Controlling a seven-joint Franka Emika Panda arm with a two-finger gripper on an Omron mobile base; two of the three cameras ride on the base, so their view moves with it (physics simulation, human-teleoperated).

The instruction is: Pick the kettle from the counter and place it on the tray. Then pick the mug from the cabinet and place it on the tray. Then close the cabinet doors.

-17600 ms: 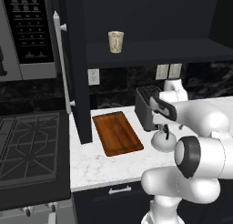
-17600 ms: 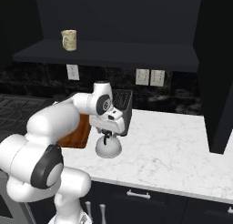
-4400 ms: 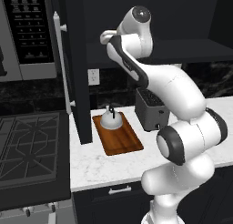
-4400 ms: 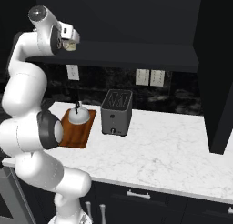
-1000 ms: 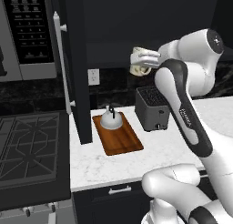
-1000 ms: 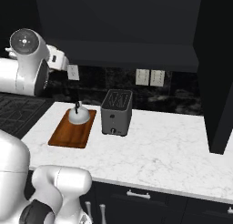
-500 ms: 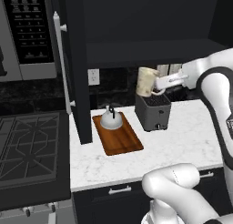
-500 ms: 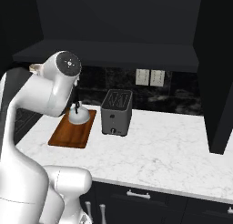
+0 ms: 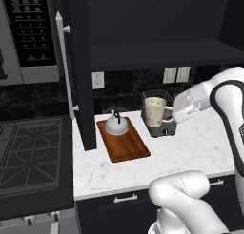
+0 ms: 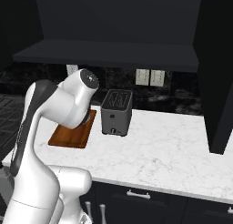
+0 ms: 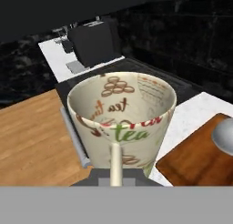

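Mug in hand, travelling toward the tray

From my left: the cabinet door point(image 9: 76, 81) hangs open, the kettle point(image 9: 116, 125) already sits at the back of the tray point(image 9: 125, 141) on the tabletop point(image 9: 190, 147) — leaving its near half free. I carry the mug point(image 9: 154, 111) upright in front of the toaster point(image 9: 164, 126), my tool point(image 9: 167, 115) pinching its handle so it stays level.

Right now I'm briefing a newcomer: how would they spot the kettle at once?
Find the white marble counter right of the black stovetop. At its left end lies a reddish-brown wooden tray, and the kettle sits on the tray's far end. It is a squat silver dome with a black handle, unlike the boxy grey toaster.
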